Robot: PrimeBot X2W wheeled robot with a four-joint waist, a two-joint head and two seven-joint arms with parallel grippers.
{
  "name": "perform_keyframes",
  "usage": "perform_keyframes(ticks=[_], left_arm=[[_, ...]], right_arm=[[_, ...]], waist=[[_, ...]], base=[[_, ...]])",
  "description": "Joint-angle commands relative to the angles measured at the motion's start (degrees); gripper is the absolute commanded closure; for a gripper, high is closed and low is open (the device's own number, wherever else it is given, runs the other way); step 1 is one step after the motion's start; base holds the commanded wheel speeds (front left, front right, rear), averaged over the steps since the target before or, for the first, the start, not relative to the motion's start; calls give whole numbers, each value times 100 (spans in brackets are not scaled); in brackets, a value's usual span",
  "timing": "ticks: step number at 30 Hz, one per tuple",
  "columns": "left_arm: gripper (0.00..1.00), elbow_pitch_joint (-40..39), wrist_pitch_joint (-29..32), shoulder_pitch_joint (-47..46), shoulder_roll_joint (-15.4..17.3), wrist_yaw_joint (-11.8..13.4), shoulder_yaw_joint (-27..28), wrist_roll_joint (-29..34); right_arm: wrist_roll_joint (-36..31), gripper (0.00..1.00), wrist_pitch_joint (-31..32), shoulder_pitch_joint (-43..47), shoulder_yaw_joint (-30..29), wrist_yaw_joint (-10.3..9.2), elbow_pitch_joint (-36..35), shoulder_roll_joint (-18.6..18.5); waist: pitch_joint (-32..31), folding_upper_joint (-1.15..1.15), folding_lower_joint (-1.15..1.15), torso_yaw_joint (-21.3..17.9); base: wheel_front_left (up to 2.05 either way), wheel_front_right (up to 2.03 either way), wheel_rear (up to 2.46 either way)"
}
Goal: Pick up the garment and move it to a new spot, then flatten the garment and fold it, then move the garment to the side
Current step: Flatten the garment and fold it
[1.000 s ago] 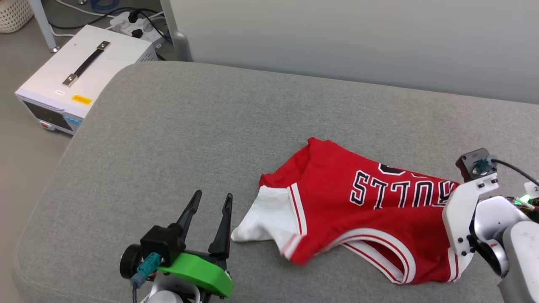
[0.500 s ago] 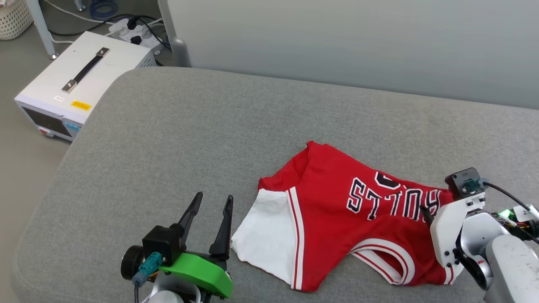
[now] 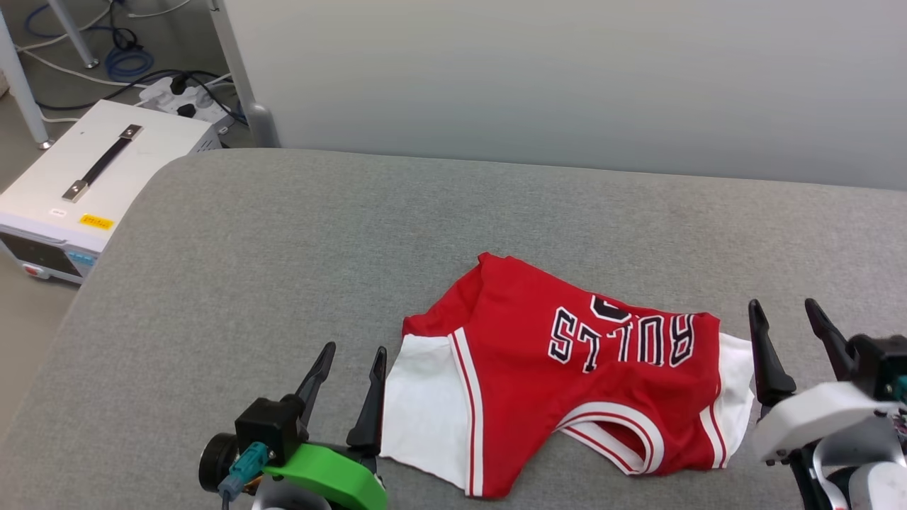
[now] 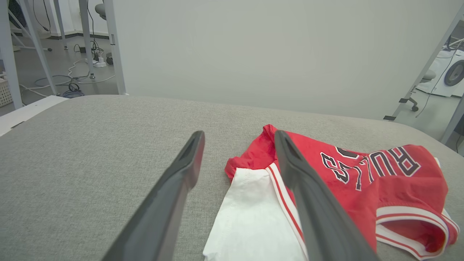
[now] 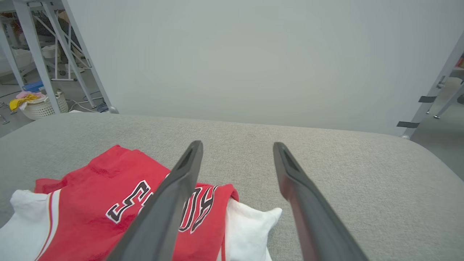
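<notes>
As the left end effector [image 3: 356,349] and right end effector [image 3: 783,304] stand spread and empty, stage: flattening not begun.
Bulls T-shirt [image 3: 567,397]: crumpled, near right on the table [image 3: 283,248], between them.
Remaining: flatten, fold, move aside.

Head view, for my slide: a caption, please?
Crumpled shirt on cushion, between open left hand and open right hand.

Grey fabric surface [image 3: 283,248], pale wall panel [image 3: 567,71], white box w/ handle [image 3: 142,152], floor cables [image 3: 127,64]

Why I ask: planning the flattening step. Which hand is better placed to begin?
Left, probably: the open left hand sits beside the garment's flat white sleeve; the right hand, also open, faces a bunched one.
</notes>
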Motion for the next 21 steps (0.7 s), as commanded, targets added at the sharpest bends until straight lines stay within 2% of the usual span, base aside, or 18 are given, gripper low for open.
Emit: perform_keyframes(ticks=[1, 6, 10, 13, 18, 21], left_arm=[[0, -18, -35, 84, 15, -15, 25, 20], [0, -12, -35, 143, 59, -15, 51, 42], [0, -61, -35, 56, 103, -15, 117, 41], [0, 67, -14, 3, 254, -15, 37, 111], [0, 382, 1023, -167, 451, -15, -195, -31], [0, 505, 1592, -256, 487, 40, -139, -169]], right_arm=[[-71, 0, -145, 130, -31, -4, -107, 31], [-150, 0, -481, 399, -60, -4, -347, 214], [-163, 0, -526, 431, -87, -4, -423, 277], [-171, 0, -508, 416, -110, -4, -486, 299], [-217, 0, -473, 412, -143, -4, -572, 327], [-231, 0, -456, 379, -135, -4, -582, 338]], waist=[[10, 0, 0, -48], [64, 0, 0, -172], [158, 0, 0, -274], [252, 0, 0, -360], [428, 0, 0, -484], [545, 0, 0, -565]], base=[[0, 0, 0], [0, 0, 0], [0, 0, 0], [0, 0, 0], [0, 0, 0], [0, 0, 0]])
